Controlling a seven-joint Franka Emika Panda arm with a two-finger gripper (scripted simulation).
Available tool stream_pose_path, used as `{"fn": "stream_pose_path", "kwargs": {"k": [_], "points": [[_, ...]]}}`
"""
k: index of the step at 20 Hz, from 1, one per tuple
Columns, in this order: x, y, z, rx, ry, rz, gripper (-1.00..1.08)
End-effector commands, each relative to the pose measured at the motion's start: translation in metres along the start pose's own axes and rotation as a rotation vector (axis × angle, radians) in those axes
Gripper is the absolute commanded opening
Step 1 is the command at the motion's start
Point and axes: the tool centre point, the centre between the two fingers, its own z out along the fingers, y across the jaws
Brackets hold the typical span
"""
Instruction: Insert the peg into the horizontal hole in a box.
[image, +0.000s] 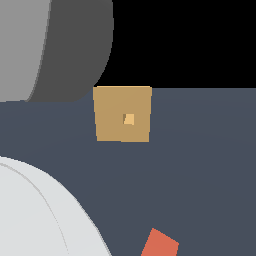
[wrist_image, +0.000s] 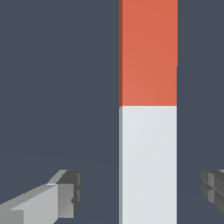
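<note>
The tan box (image: 122, 114) stands on the dark floor in the exterior view, its small lighter hole (image: 129, 119) facing the camera. Only the red-orange tip of the peg (image: 160, 243) shows at that view's lower edge. In the wrist view the peg (wrist_image: 148, 113) lies lengthwise on the floor, red-orange at one end and pale grey-white at the other. My gripper (wrist_image: 140, 192) is open, one finger on either side of the peg's white half, with wide gaps to the bar. Nothing is held. The gripper itself is not seen in the exterior view.
Large grey and white parts of the arm (image: 45, 210) fill the exterior view's left side, upper and lower. Dark grey floor (image: 210, 165) lies between the box and the peg.
</note>
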Motion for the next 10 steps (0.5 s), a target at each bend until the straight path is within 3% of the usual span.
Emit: {"fn": "stream_pose_path", "kwargs": {"k": [1,5,6,10], "points": [[0.0001,0.0003,0.0094,-0.001,0.000,0.000,1.00],[0.0000,0.0015,0.0128,-0.001,0.000,0.000,1.00],[0.0000,0.0015,0.0128,-0.001,0.000,0.000,-1.00],[0.0000,0.0015,0.0128,-0.001,0.000,0.000,-1.00]]}}
